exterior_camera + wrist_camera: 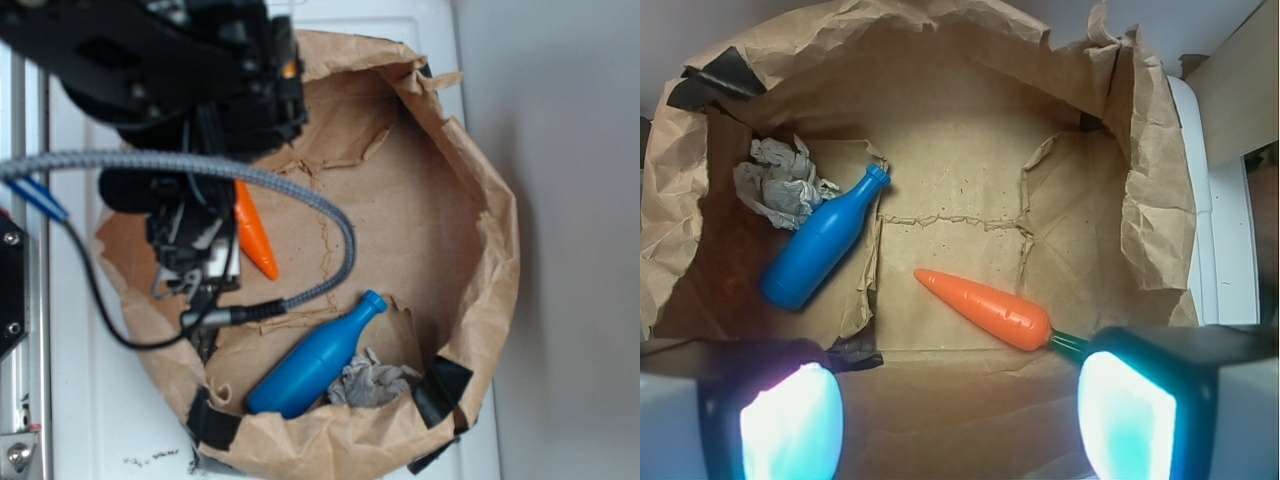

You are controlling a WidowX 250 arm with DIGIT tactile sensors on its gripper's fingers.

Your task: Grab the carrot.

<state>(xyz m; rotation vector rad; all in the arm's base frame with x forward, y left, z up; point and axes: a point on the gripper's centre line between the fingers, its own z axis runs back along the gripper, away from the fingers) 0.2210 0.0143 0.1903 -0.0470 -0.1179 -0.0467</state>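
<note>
The orange carrot point(985, 309) lies flat on the brown paper floor of the bag, tip pointing up-left in the wrist view, its green stem point(1068, 346) reaching the right finger. In the exterior view the carrot point(256, 238) shows partly under the black arm. My gripper point(958, 420) hovers above the paper just short of the carrot, jaws wide apart, nothing between them. Both pads point(792, 425) glow pale cyan.
A blue plastic bottle point(823, 242) lies diagonally to the left, beside a crumpled grey paper wad point(780, 181). Crinkled brown paper walls point(1145, 170) ring the floor on all sides. A braided cable point(300, 205) crosses the bag.
</note>
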